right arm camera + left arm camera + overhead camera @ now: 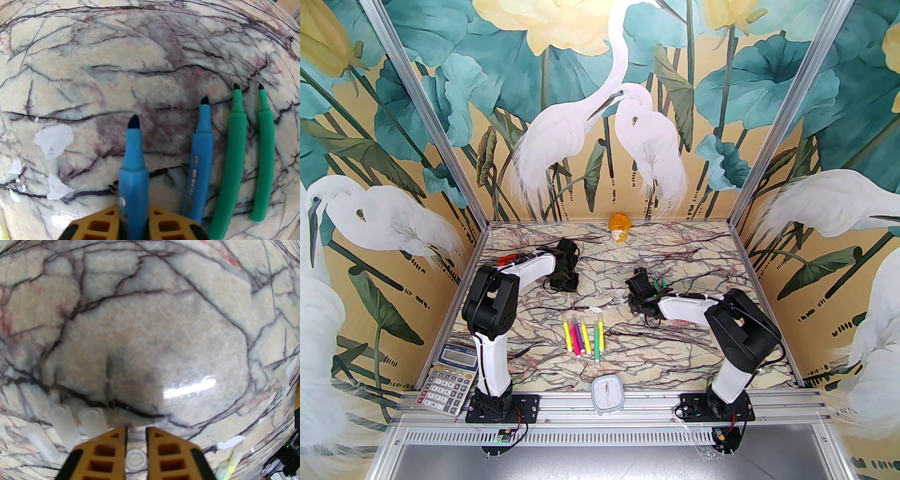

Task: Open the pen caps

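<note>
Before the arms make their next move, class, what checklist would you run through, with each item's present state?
1. Right gripper shut on the blue pen: ok.
2. That pen's tip bare: ok.
3. Second blue pen and green pens lying uncapped: ok.
4. Left gripper gripping the clear cap: cannot tell.
5. Loose clear caps lying nearby: ok.
6. Mid-table row of pens uncapped: cannot tell.

Lab robot test cell: silver aluminium-profile frame (427, 112), printed egret-and-lotus wall panels (581, 70), marble-print tabletop (675, 253); white-and-black left arm (492, 337) and right arm (736, 370) bolted to near rail (647, 403).
</note>
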`<state>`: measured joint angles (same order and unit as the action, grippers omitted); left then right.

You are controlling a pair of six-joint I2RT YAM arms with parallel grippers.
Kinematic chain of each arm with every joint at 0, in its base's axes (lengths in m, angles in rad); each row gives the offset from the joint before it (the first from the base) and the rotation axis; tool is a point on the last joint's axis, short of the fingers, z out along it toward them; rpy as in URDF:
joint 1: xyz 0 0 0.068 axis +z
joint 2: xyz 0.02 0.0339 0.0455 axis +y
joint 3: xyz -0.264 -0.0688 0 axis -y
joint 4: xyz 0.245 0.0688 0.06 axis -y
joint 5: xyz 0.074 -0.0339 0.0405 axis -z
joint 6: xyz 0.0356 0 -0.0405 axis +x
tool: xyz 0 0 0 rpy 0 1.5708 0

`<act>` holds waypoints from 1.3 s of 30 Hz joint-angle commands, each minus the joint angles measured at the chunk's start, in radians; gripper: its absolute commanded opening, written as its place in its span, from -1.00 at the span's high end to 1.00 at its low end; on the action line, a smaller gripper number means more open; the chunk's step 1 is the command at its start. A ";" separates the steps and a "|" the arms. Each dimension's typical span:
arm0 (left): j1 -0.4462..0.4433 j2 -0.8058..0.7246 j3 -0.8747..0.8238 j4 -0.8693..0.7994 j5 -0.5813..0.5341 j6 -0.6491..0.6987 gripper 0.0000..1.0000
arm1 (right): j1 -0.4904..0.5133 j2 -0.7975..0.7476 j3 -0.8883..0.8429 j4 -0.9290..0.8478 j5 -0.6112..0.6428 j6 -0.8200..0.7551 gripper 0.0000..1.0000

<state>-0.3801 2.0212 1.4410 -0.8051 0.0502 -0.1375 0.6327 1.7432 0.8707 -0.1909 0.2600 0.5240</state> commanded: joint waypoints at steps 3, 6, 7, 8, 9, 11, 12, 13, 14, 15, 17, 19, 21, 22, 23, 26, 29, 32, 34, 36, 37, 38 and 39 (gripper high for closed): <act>-0.002 0.025 0.018 -0.016 -0.030 0.005 0.84 | -0.007 -0.008 0.007 -0.058 0.033 0.001 0.43; -0.002 0.017 0.018 -0.010 -0.023 0.004 0.82 | -0.006 -0.029 0.005 -0.073 0.035 -0.003 0.40; -0.002 0.012 0.016 -0.008 -0.022 0.002 0.82 | -0.006 -0.037 0.005 -0.078 0.035 -0.004 0.39; -0.003 0.007 0.015 -0.006 -0.018 0.002 0.79 | -0.006 -0.050 0.005 -0.083 0.035 -0.006 0.38; -0.002 0.001 0.016 -0.005 -0.014 0.003 0.74 | -0.004 -0.065 0.002 -0.088 0.033 -0.009 0.37; -0.002 -0.008 0.016 -0.001 -0.008 0.002 0.72 | -0.002 -0.095 -0.003 -0.095 0.029 -0.014 0.34; -0.002 -0.012 0.016 -0.002 -0.008 0.001 0.69 | -0.001 -0.110 -0.005 -0.100 0.027 -0.016 0.32; -0.002 -0.017 0.016 -0.002 -0.006 -0.001 0.67 | 0.002 -0.129 -0.006 -0.108 0.025 -0.019 0.30; -0.003 -0.024 0.014 0.001 -0.006 -0.002 0.66 | 0.005 -0.147 -0.005 -0.117 0.023 -0.022 0.29; -0.002 -0.030 0.013 0.001 -0.006 -0.002 0.63 | 0.008 -0.161 -0.004 -0.124 0.022 -0.022 0.27; -0.002 -0.042 0.010 0.002 -0.004 -0.001 0.57 | 0.017 -0.191 -0.002 -0.143 0.019 -0.030 0.23; -0.002 -0.054 0.008 0.000 -0.005 -0.002 0.54 | 0.027 -0.212 0.005 -0.168 0.018 -0.031 0.21; -0.002 -0.070 0.000 0.004 -0.003 0.001 0.48 | 0.039 -0.228 0.011 -0.186 0.019 -0.035 0.18; -0.002 -0.079 -0.004 0.007 -0.002 -0.001 0.47 | 0.046 -0.235 0.016 -0.197 0.019 -0.035 0.17; -0.003 -0.087 -0.006 0.006 -0.001 -0.002 0.44 | 0.055 -0.240 0.020 -0.207 0.019 -0.035 0.16; -0.002 -0.116 -0.021 0.015 0.001 -0.002 0.36 | 0.087 -0.247 0.035 -0.233 0.007 -0.037 0.15; -0.002 -0.151 -0.039 0.026 0.007 -0.004 0.33 | 0.126 -0.239 0.047 -0.243 -0.031 -0.033 0.14; 0.005 -0.205 -0.076 0.063 0.016 -0.010 0.22 | 0.169 -0.223 0.057 -0.243 -0.089 -0.022 0.13; 0.013 -0.255 -0.120 0.110 0.031 -0.016 0.08 | 0.194 -0.209 0.058 -0.239 -0.132 -0.005 0.13; 0.029 -0.316 -0.182 0.176 0.055 -0.024 -0.06 | 0.221 -0.190 0.060 -0.237 -0.159 0.009 0.12; 0.041 -0.353 -0.220 0.216 0.067 -0.030 -0.12 | 0.237 -0.177 0.062 -0.241 -0.165 0.014 0.12; 0.050 -0.383 -0.260 0.246 0.076 -0.035 -0.18 | 0.246 -0.166 0.065 -0.247 -0.169 0.020 0.11; 0.063 -0.420 -0.298 0.289 0.084 -0.042 -0.25 | 0.256 -0.153 0.070 -0.254 -0.175 0.026 0.11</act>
<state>-0.3481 1.6867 1.2087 -0.6434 0.0891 -0.1596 0.8673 1.5536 0.9180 -0.4187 0.1322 0.5137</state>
